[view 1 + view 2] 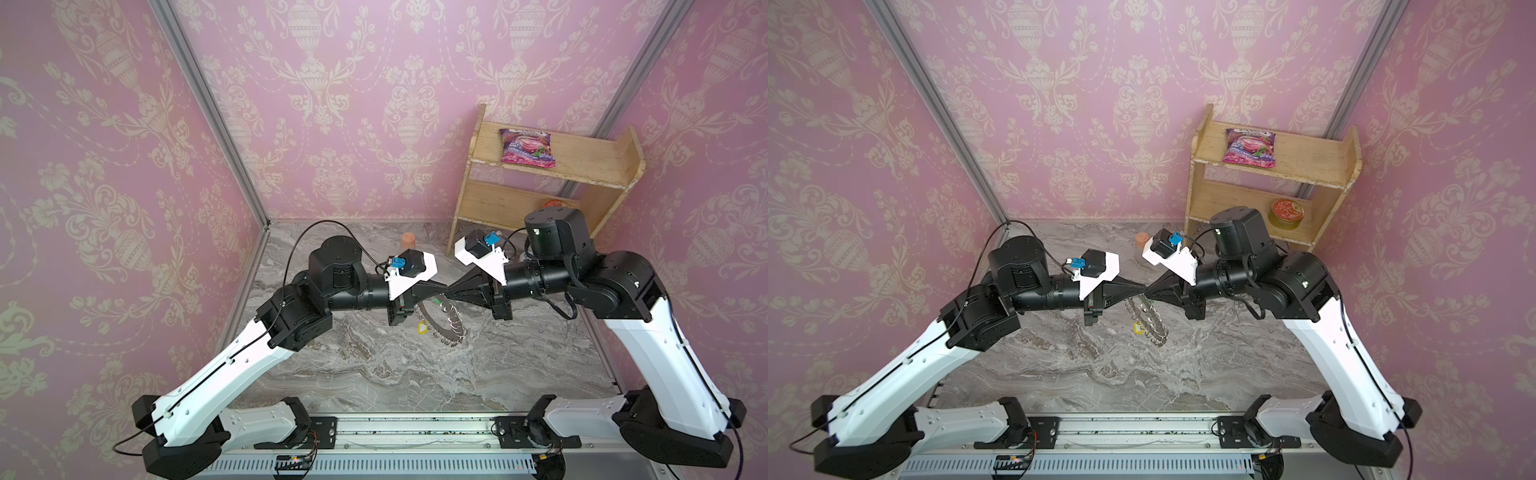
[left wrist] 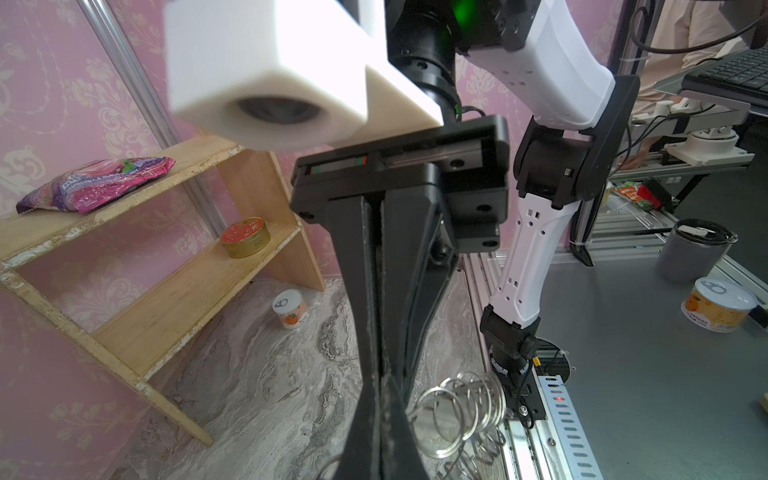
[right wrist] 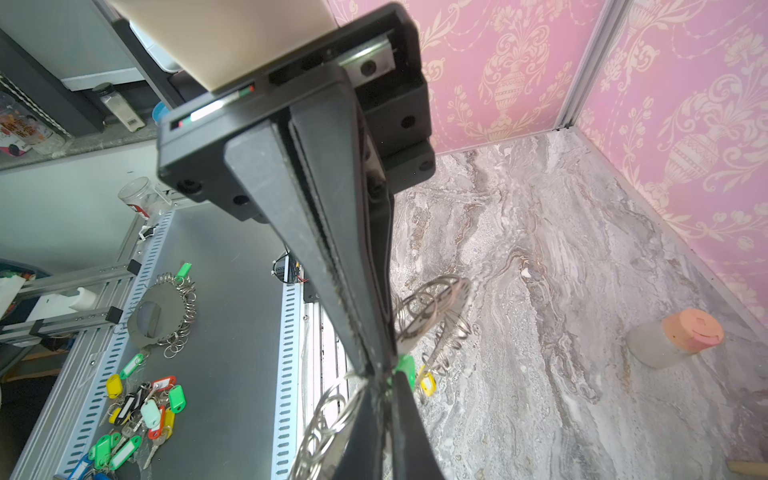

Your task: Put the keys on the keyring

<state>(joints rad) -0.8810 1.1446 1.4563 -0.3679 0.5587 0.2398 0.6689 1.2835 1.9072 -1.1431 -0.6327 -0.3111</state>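
Keyring (image 1: 454, 320) stands upright and slightly tilted above the middle of the marble table (image 1: 374, 374), hanging from the spot where the two grippers meet tip to tip; its lower rim hangs well clear of the table. The left gripper (image 1: 444, 287) is fully closed at the upper rim, apparently pinching one of the small wire rings (image 2: 457, 409) and so carrying the keyring. The right gripper (image 1: 455, 289) shows its jaws almost together with a narrow slit between them; whether they grip anything cannot be told. The green key (image 3: 405, 365) sits just beside the right fingertips, at the upper rim. The yellow key (image 1: 423, 328) dangles from the lower rim, apparently already threaded. Step in hand, as judged: fitting the green key onto a wire ring. The next move calls for the key's loop to sit fully on the wire before the right gripper draws away, with a firm left grip so nothing swings or drops.
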